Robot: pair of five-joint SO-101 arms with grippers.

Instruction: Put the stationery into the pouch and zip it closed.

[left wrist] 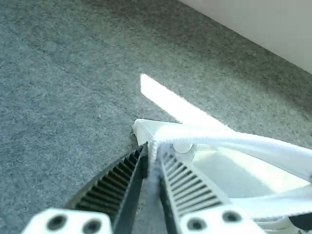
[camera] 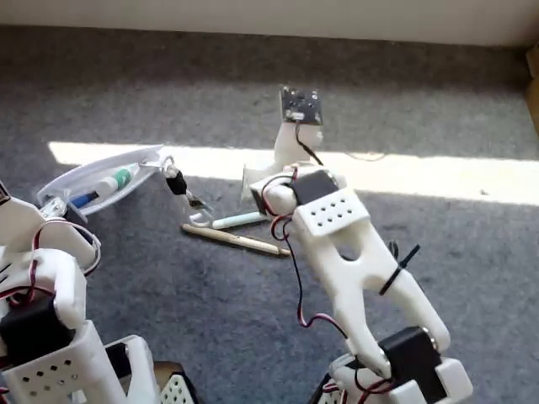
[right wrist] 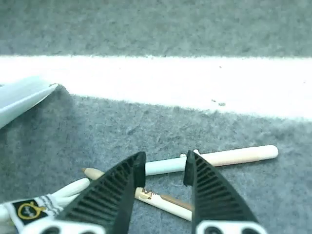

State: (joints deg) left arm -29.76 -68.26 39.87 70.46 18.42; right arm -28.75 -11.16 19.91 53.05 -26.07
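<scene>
Your grey tabletop (camera: 168, 320) has a bright strip of sunlight across it. The open pouch (camera: 101, 181) lies toward its left side, with a white-and-green tube (camera: 116, 180) inside. Your left gripper (left wrist: 149, 152) has its jaws pinching the pouch's end seam. Your right gripper (right wrist: 165, 166) hangs near the middle, jaws spread and holding nothing, just above 2 pens on the tabletop: a white pen (right wrist: 229, 156) and, beside it, a beige pen (right wrist: 163, 201). Both pens lie outside the pouch, near its pointed right tip. A small black piece (camera: 177, 181) sits at that tip; you cannot tell what it is.
</scene>
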